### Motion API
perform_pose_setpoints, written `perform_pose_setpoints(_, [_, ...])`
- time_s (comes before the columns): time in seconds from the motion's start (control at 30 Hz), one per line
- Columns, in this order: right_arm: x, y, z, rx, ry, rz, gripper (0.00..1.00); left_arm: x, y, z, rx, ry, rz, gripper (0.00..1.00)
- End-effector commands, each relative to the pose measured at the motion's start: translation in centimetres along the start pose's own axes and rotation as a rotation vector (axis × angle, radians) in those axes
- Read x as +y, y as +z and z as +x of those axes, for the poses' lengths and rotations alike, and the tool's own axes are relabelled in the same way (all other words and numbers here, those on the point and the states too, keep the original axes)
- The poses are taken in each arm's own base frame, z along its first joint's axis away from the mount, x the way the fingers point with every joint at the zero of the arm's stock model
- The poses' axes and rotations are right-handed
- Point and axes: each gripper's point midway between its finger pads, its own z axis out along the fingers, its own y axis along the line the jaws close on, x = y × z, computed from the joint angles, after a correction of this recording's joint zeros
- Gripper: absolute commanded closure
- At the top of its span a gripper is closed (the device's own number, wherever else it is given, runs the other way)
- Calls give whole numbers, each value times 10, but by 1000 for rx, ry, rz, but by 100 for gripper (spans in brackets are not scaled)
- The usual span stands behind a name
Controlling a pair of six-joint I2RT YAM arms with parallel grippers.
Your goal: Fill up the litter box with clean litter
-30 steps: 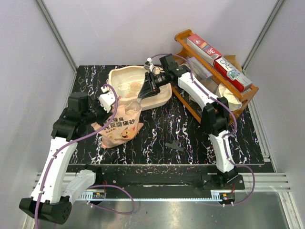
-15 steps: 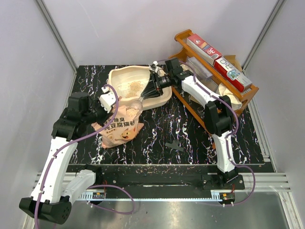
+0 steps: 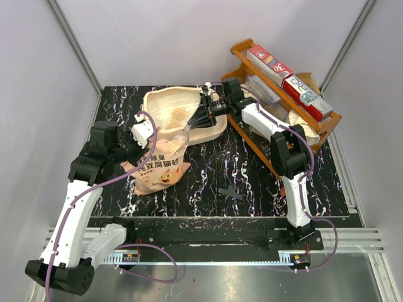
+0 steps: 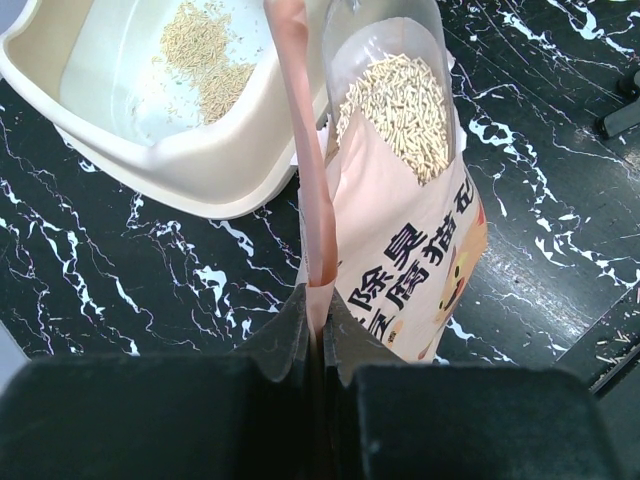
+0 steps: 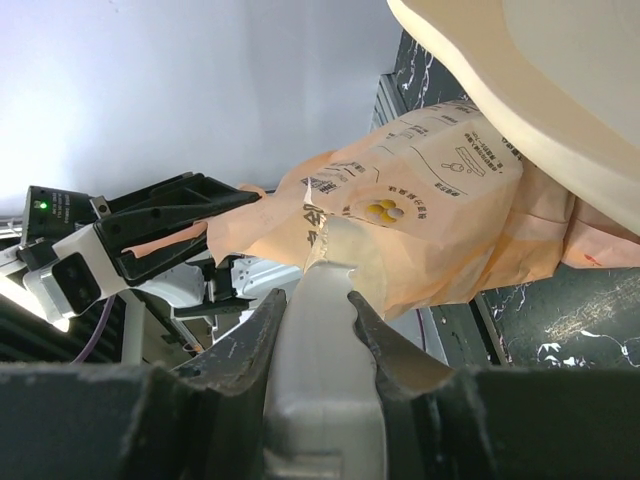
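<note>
Left gripper pinches the bag; right gripper holds a clear scoop.
Left: jaws pressed together on the pink top edge of the litter bag. The bag runs straight ahead of the fingers, and the clear scoop at its mouth, packed with pellets, touches the outer wall of the litter box, which sits ahead and to the left. The clean litter is a thin scattered patch on the box floor, well beyond the fingertips. Right: fingers close around the handle of the clear scoop, with the bag just past the tips. From the top view, the right gripper is on the box's side nearest the wooden rack, litter just beyond its tips. Can't tell whether the box is lifted off the table.
</note>
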Motion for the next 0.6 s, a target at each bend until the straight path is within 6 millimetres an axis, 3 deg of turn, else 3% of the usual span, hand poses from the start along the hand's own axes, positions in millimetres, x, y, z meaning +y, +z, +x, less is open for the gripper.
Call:
perform_pose_setpoints(0.0, [32,-37,-17,-57,-89,-48,100,28,-23,-54,-166,95,-127,100])
perform_pose_setpoints(0.57, [29,-44,-18,-56,-91,-52,100,33,-24,-53,-148,104,-143,100])
